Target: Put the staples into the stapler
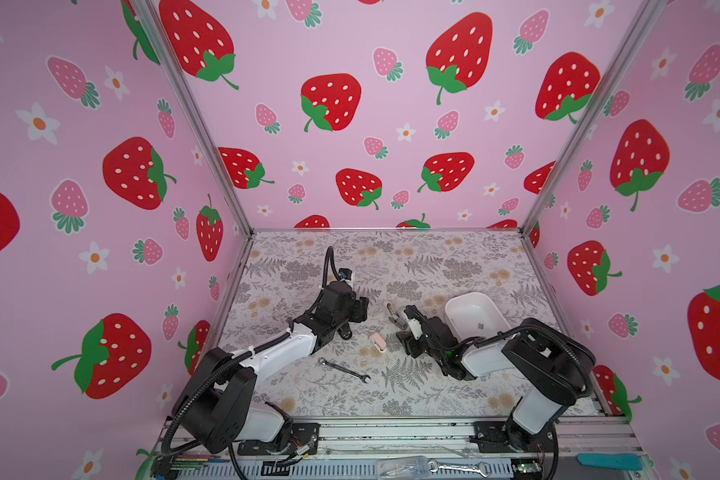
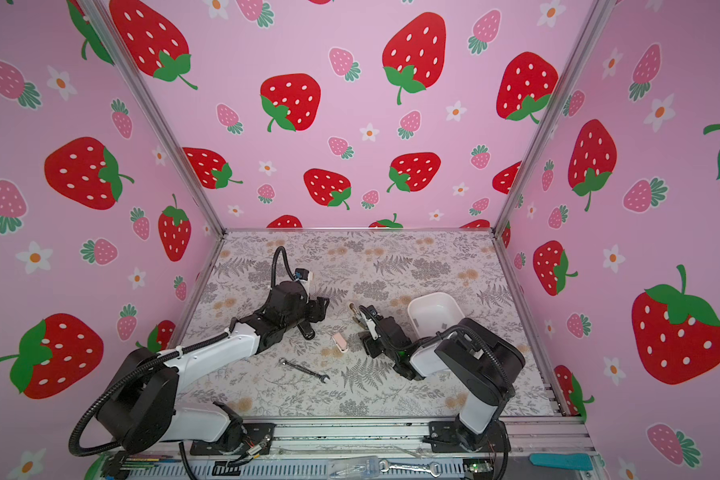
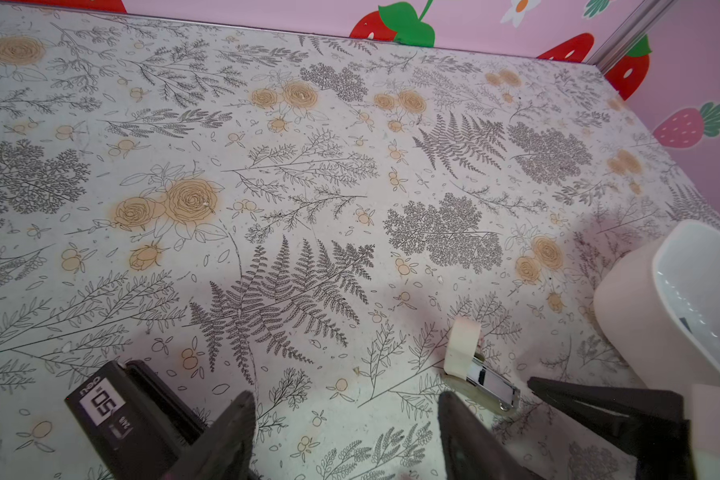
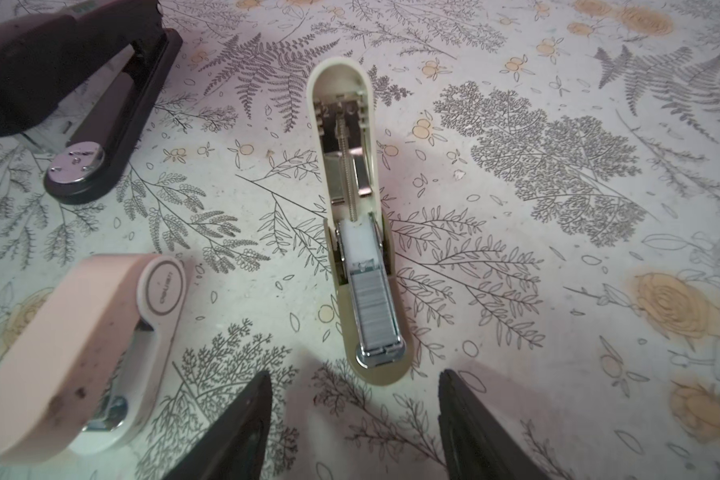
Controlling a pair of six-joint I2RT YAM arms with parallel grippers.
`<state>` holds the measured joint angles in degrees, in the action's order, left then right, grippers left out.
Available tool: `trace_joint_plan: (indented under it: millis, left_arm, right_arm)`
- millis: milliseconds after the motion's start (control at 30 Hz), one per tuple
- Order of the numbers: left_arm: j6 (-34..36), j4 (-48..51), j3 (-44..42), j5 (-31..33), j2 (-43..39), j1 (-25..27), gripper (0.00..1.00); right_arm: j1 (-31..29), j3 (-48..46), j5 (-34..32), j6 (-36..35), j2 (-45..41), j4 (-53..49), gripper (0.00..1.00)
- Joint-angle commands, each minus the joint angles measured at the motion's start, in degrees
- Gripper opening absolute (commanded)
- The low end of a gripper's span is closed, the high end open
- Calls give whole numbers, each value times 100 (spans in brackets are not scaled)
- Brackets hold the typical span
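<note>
**A:** How are the two arms built?

**B:** In both top views the left arm [image 1: 275, 353], at lower left, and the right arm [image 1: 483, 358], at lower right, match: glossy white shells between bulky matte black joint housings.

**A:** Cables?

**B:** A ribbed black hose [image 1: 192, 401] loops outside each arm. On the left one a white zip tie [image 1: 248, 353] pins it to the shell (a blue plug [image 1: 344, 274] sits at its far end).

**A:** Lights, wiring?

**B:** A small green light [image 1: 447, 354] glows on the right forearm. Thin coloured wires [image 1: 302, 446] show beside the left arm's black base plate [image 1: 262, 448].

**A:** And the tips?

**B:** In the wrist views the left gripper [image 3: 346, 394] and right gripper [image 4: 354, 373] each end in two matte black, tapering fingers [image 4: 242, 419].
</note>
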<state>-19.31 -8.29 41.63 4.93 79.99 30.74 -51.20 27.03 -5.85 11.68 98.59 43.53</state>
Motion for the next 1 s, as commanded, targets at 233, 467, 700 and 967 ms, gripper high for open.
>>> trace_joint_plan:
  millis: [233, 467, 700, 967]
  left_arm:
    - [62, 135, 268, 100, 111, -24, 71]
    - [48, 65, 251, 114, 209, -23, 71]
    - [120, 41, 359, 225, 437, -33, 70]
    - [255, 99, 688, 285, 842, -58, 70]
  right_arm:
    - [60, 45, 452, -262, 354, 244, 58]
    - [77, 62, 495, -318, 492, 229, 52]
    - [85, 114, 132, -266, 539, 140, 52]
    - [94, 248, -248, -213, 700, -1, 52]
